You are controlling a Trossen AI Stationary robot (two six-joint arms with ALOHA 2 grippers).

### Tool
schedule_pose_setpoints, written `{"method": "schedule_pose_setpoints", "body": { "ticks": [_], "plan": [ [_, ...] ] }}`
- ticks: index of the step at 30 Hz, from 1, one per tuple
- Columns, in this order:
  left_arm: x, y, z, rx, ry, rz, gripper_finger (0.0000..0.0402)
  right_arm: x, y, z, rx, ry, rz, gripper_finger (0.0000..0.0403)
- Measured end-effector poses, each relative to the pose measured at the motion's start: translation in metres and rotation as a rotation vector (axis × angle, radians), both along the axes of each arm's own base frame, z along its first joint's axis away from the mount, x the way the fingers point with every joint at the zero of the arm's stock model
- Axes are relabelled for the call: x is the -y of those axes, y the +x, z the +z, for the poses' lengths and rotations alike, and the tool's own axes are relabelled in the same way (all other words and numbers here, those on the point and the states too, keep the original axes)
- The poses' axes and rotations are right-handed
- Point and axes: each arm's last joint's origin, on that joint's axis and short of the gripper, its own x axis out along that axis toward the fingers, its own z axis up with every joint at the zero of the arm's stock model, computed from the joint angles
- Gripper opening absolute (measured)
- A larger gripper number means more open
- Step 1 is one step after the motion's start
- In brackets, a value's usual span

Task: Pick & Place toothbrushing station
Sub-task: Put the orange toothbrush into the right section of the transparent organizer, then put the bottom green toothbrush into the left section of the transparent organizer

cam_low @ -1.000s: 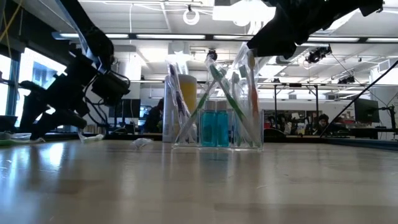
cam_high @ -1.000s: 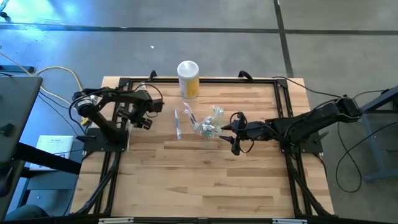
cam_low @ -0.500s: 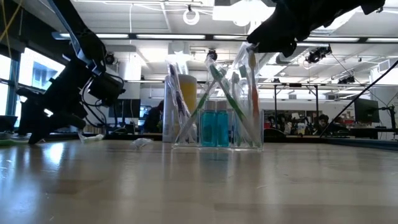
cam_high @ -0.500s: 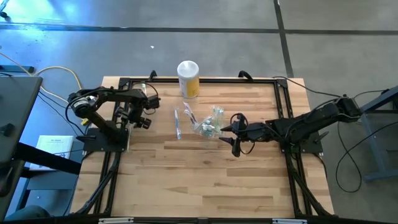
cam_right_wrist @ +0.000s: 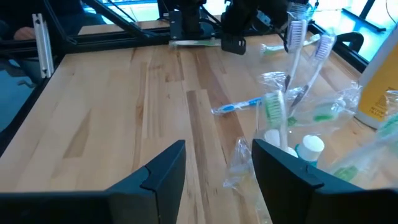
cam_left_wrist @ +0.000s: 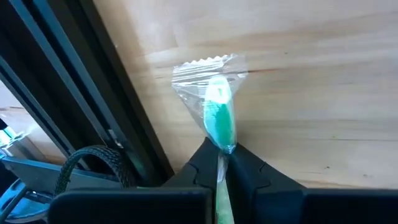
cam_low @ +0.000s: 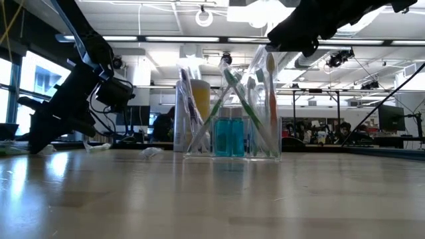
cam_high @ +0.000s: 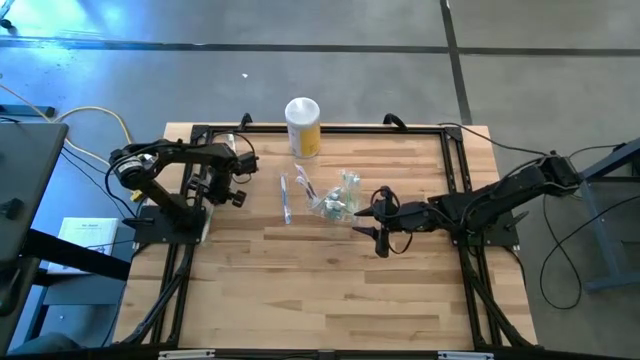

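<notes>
While left fingers (cam_left_wrist: pixel 219 163) pinch one green toothbrush (cam_left_wrist: pixel 219 121), another lies loose (cam_high: pixel 284 200)

A small clear holder (cam_low: pixel 231 136) stands upright near the middle of the tabletop, wrapped toothbrushes leaning out of it. A blue-handled wrapped toothbrush (cam_high: pixel 284 200) lies flat beside it. Near the left edge, a green wrapped toothbrush (cam_left_wrist: pixel 219 119) is pinched in the left pincer (cam_left_wrist: pixel 222 163).

— Any text I can read from here?

— None. The yellow canister (cam_high: pixel 303 127) shows me no legible label, and the sheet of paper (cam_high: pixel 90 237) on the floor beside my left arm carries print too small to make out.

— The toothbrush wrappers?

— Nothing readable on them.
</notes>
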Motion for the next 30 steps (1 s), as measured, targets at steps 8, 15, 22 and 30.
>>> {"method": "schedule_pose_setpoints", "body": {
  "ticks": [8, 15, 22, 30],
  "plan": [
    [-0.001, 0.001, 0.006, -0.008, -0.025, -0.033, 0.0004, -0.001, 0.001, 0.002, 0.019, -0.011, 0.014, 0.0176],
    [0.002, 0.011, 0.039, 0.119, 0.078, -0.097, 0.0001, -0.008, 0.0, 0.003, 0.033, -0.036, 0.055, 0.0176],
    [0.026, 0.022, 0.091, 0.334, 0.185, -0.178, 0.0, -0.013, -0.001, 0.005, 0.051, -0.047, 0.079, 0.0176],
    [0.089, 0.033, 0.153, 0.681, 0.327, -0.36, 0.0, -0.016, -0.002, 0.005, 0.053, -0.053, 0.095, 0.0176]
  ]
}}
